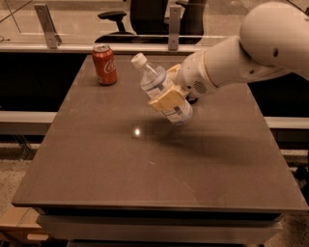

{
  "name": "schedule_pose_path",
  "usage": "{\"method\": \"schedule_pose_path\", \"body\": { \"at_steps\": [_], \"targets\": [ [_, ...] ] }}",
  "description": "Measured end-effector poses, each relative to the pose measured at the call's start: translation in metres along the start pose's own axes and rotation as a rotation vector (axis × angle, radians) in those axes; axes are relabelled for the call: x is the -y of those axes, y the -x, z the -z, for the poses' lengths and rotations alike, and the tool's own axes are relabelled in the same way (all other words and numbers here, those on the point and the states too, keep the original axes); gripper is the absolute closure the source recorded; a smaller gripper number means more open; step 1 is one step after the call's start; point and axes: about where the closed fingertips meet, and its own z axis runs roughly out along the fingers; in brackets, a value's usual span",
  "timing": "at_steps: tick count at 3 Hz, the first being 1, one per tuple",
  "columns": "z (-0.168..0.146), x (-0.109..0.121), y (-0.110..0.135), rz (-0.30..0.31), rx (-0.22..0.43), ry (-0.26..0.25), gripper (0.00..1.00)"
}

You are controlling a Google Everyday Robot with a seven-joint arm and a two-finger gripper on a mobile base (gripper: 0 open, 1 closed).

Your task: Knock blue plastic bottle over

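The blue plastic bottle [153, 80], clear and ribbed with a white cap and a white-and-blue label, is tilted hard, its cap pointing up and to the left. It sits over the middle back of the brown table [145, 169]. My gripper [169, 88] reaches in from the right and is shut on the bottle's middle. One yellow finger [165, 101] lies across the front of the label. The bottle's base hangs low at the right, and I cannot tell if it touches the table.
A red Coca-Cola can [105, 64] stands upright at the table's back left, apart from the bottle. A glass rail with metal posts [46, 19] runs behind the table, and an office chair [145, 12] stands beyond it. My white arm [251, 48] spans the right back.
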Motion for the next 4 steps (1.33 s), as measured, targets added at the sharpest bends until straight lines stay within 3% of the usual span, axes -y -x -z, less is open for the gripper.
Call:
{"method": "schedule_pose_path", "body": {
  "at_steps": [2,3,4],
  "targets": [
    [-0.025,-0.001,0.003,0.097,-0.285,0.042,1.00],
    [-0.038,-0.003,0.000,0.138,-0.396,0.040,1.00],
    [-0.048,-0.006,-0.008,0.182,-0.527,-0.001,1.00]
  ]
}}
